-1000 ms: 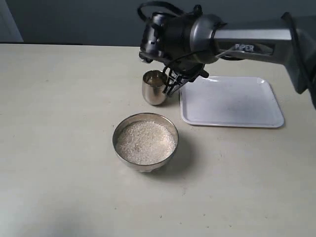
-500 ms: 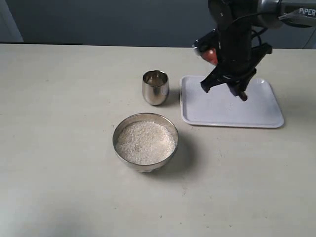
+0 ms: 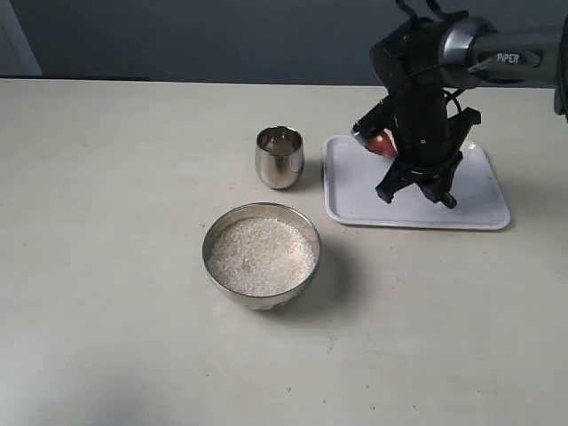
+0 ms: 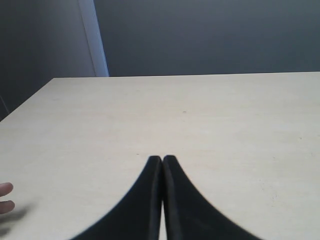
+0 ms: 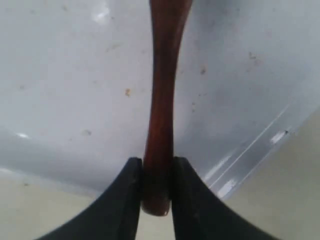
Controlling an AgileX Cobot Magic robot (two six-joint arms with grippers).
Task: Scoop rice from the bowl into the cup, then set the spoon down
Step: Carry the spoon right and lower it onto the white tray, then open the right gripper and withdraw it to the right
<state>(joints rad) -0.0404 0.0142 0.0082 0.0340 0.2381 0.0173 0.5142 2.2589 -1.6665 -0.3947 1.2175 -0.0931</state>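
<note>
The steel bowl (image 3: pixel 253 300) stands mid-table, filled with white rice (image 3: pixel 262 256). Behind it stands the small steel cup (image 3: pixel 280 157); its contents are not visible. My right gripper (image 3: pixel 417 191) hangs low over the white tray (image 3: pixel 355 191), shut on the reddish-brown spoon (image 3: pixel 383 142), whose scoop points toward the cup side. In the right wrist view the spoon handle (image 5: pixel 161 100) runs out from between the gripper's (image 5: pixel 157 167) fingers, over the tray (image 5: pixel 75 75). My left gripper (image 4: pixel 162 159) is shut on nothing above bare table, out of the exterior view.
The tray lies at the right rear of the beige table (image 3: pixel 106 222), its near rim (image 5: pixel 260 145) close to the gripped handle end. Someone's fingertips (image 4: pixel 5 197) show at the edge of the left wrist view.
My right arm has swung from the cup across to the tray with the spoon, then come down lower over it. Bowl and cup have not moved.
</note>
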